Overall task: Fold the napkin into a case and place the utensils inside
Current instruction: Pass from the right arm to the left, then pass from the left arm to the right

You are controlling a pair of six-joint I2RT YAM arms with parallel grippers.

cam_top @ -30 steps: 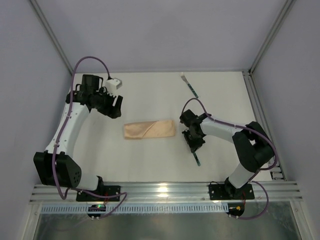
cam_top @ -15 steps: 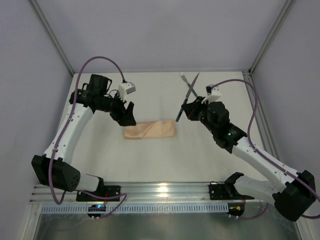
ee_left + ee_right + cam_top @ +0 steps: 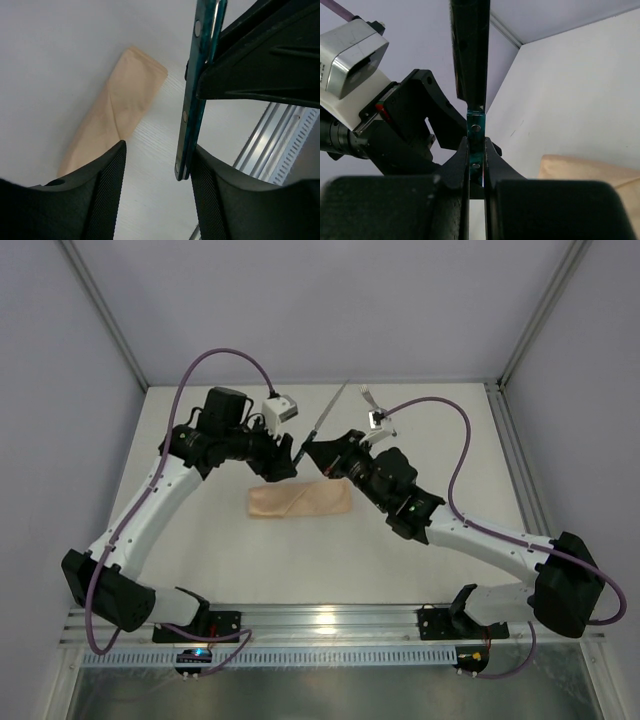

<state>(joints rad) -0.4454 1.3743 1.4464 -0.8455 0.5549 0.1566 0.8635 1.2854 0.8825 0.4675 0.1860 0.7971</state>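
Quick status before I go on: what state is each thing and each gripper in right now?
case: folded, lying flat, no utensil showing in it.
held utensil: lifted, tilted, gripped by its handle.
fork: lying flat, ungripped.
left gripper: open, straddling the held utensil's handle end.
right gripper: shut on the held utensil.

The light is bright and even, and shadows on the tabletop [image 3: 300, 560] are soft. Glare sits on the metal rail [image 3: 325, 616].
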